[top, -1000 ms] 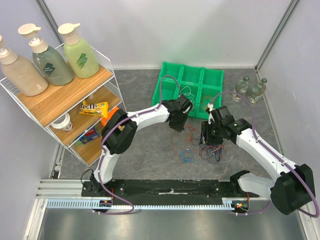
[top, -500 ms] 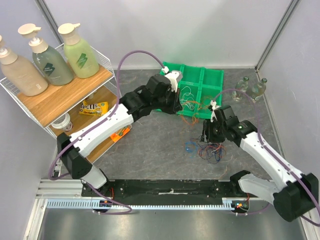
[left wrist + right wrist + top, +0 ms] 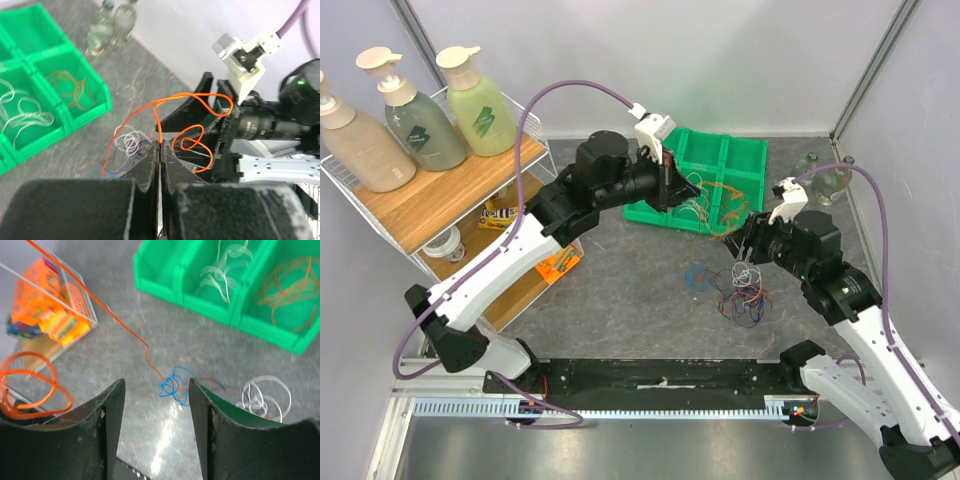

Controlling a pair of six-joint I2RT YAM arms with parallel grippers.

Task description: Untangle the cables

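Observation:
My left gripper (image 3: 159, 146) is shut on an orange-red cable (image 3: 192, 97), which loops in the air ahead of it and trails down to the table. In the top view the left gripper (image 3: 672, 190) hangs by the green tray (image 3: 750, 148). On the table below lie a small blue cable (image 3: 175, 385), a white cable (image 3: 262, 395) and a tangle of dark and red cables (image 3: 745, 300). My right gripper (image 3: 156, 385) is open above the blue cable with nothing between its fingers. From above, the right gripper (image 3: 745, 250) sits just right of the blue cable (image 3: 697, 275).
The green tray holds white cables (image 3: 222, 265) and orange ones (image 3: 290, 285) in separate compartments. A wire shelf (image 3: 450, 190) with pump bottles and snacks stands at the left. Clear glass bottles (image 3: 825, 175) stand at the back right.
The left arm has swung up and back toward the tray, drawing the orange-red cable out of the tangle. The right arm has lifted and moved toward the back, its jaws a little wider.

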